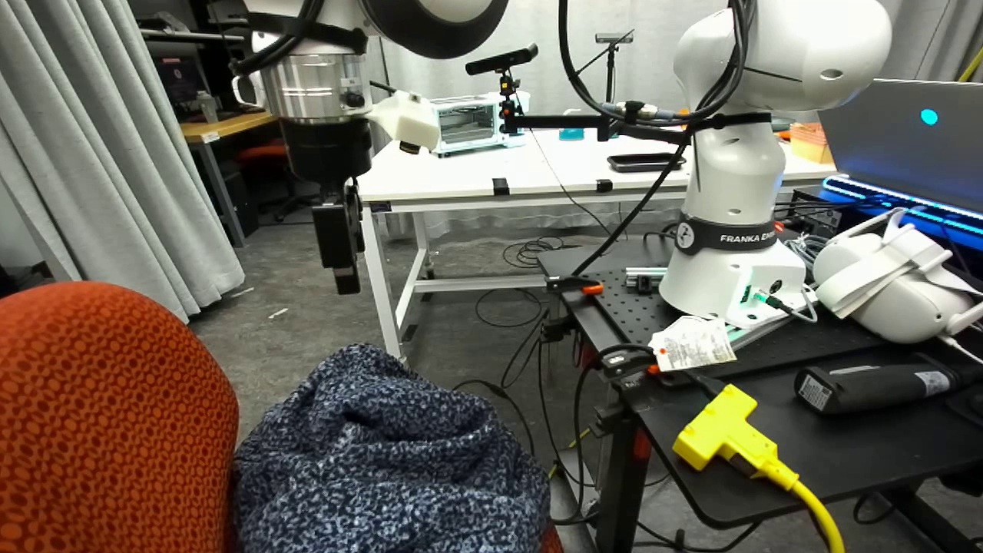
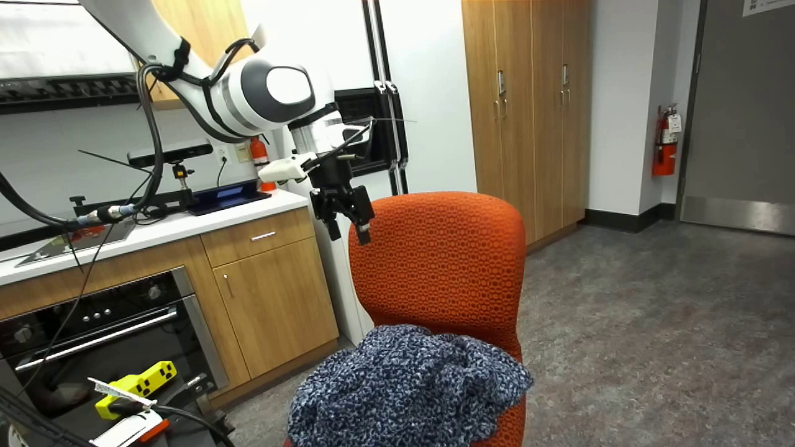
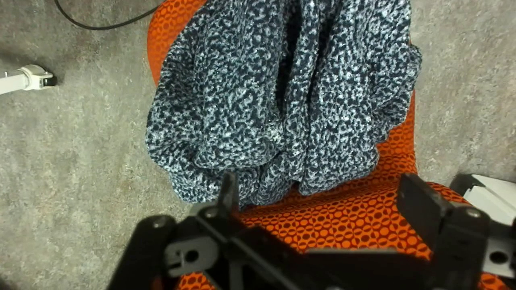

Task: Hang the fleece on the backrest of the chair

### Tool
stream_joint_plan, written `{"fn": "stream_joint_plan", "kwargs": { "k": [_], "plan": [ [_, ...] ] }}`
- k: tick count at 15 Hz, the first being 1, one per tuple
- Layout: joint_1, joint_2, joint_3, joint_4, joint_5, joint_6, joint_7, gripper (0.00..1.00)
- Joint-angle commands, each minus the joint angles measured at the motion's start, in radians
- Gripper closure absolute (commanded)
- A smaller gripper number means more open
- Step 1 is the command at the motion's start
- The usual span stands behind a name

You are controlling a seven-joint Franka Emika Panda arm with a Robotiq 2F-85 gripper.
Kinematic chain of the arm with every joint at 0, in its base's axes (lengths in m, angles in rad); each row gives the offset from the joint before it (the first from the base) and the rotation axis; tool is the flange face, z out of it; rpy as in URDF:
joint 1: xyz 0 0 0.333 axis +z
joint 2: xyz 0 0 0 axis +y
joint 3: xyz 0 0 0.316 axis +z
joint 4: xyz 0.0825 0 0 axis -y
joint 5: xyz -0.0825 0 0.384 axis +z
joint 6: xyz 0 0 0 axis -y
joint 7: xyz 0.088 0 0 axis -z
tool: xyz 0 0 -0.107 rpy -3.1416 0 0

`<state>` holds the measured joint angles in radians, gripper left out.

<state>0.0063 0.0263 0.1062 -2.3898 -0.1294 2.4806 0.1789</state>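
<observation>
The fleece [image 1: 392, 468] is a bunched, speckled navy and grey-white cloth. It lies heaped on the orange chair's seat in both exterior views [image 2: 410, 391] and fills the upper middle of the wrist view [image 3: 250, 104]. The backrest of the chair [image 2: 441, 261] is orange-red, rounded and bare; it also shows in an exterior view [image 1: 107, 430] and below the fleece in the wrist view [image 3: 342, 221]. My gripper [image 3: 318, 183] is open and empty, its fingers wide apart. In both exterior views the gripper [image 2: 349, 236] points down, above the fleece and apart from it [image 1: 347, 286].
A black robot table [image 1: 814, 453] with a yellow power block [image 1: 726, 434] stands beside the chair. A white table [image 1: 476, 173] with a toaster oven is behind the arm. In an exterior view there is a kitchen counter [image 2: 273, 202] with an oven. Cables lie on the floor.
</observation>
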Motion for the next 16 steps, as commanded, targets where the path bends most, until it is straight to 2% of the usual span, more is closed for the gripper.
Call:
{"fn": "stream_joint_plan", "kwargs": {
  "k": [1,9,16],
  "plan": [
    [0.024,0.02,-0.018,-0.003,0.001,-0.002,0.002,0.0],
    [0.052,0.246,-0.023,-0.01,0.021,0.089,0.017,0.0],
    [0.073,0.521,-0.135,0.062,0.0,0.231,0.052,0.0]
  ]
}}
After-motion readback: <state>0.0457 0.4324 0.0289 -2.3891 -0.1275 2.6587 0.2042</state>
